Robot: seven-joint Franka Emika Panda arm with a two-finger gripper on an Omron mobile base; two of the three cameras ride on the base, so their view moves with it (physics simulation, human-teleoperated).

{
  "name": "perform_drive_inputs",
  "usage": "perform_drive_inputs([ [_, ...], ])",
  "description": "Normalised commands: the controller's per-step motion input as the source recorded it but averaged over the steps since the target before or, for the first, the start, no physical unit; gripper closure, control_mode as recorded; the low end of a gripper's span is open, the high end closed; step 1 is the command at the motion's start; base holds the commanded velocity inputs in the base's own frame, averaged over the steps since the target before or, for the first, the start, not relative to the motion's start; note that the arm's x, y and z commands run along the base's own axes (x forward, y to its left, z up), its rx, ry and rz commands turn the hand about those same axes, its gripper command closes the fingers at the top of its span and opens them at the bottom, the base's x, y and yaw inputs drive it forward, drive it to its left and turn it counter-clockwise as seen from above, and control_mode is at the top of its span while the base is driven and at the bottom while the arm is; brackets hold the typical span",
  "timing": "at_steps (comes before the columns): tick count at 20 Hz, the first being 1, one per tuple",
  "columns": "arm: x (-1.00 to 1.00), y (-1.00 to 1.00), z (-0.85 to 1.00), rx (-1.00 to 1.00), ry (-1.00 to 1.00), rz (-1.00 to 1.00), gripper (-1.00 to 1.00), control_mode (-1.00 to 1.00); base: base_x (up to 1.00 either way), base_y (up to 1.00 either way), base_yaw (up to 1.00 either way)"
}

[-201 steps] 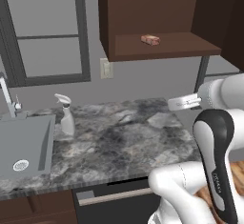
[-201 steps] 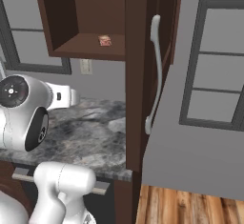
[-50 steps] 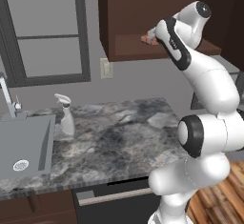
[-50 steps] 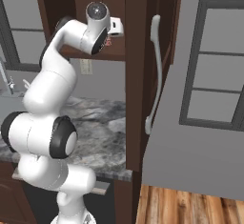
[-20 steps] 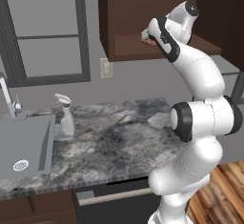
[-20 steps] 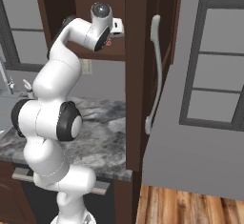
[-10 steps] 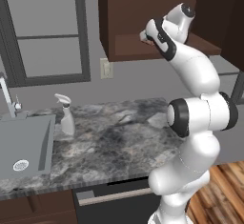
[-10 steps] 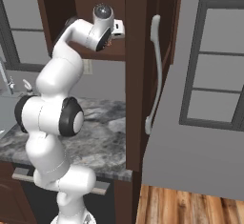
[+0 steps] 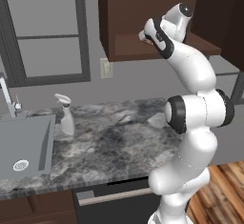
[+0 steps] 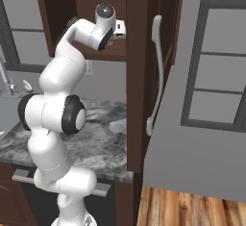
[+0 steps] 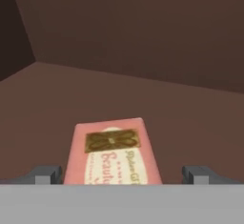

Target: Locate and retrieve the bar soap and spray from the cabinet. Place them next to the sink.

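The arm had reached deeper into the cabinet (image 9: pixel 124 23). Its gripper (image 11: pixel 121 174) stood spread wide around the bar soap (image 11: pixel 113 152) on the brown shelf. The spray (image 9: pixel 65 116) stood on the marble counter (image 9: pixel 119 142) beside the sink (image 9: pixel 24 144).

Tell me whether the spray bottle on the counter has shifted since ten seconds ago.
No. The spray bottle stands upright on the counter just right of the sink, the same spot beside the basin's edge as before.

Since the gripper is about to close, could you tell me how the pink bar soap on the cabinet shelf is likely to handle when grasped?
The flat pink rectangular bar soap looks stiff, so it should hold its shape. Lying flat on the dark wooden cabinet shelf, it seems unlikely to roll or tip. Its smooth printed face may be slippery.
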Motion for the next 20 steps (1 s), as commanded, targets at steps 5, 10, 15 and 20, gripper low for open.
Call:
perform_drive_inputs([
  [5,0.01,0.0,-0.09,0.0,0.04,0.01,-1.0,-1.0,0.0,0.0,0.0],
  [10,0.0,0.0,-0.19,0.0,0.07,0.0,1.0,-1.0,0.0,0.0,0.0],
  [15,0.0,0.01,-0.12,0.0,0.02,0.0,1.0,-1.0,0.0,0.0,0.0],
  [20,-0.03,0.0,0.0,0.0,0.0,0.0,1.0,-1.0,0.0,0.0,0.0],
])
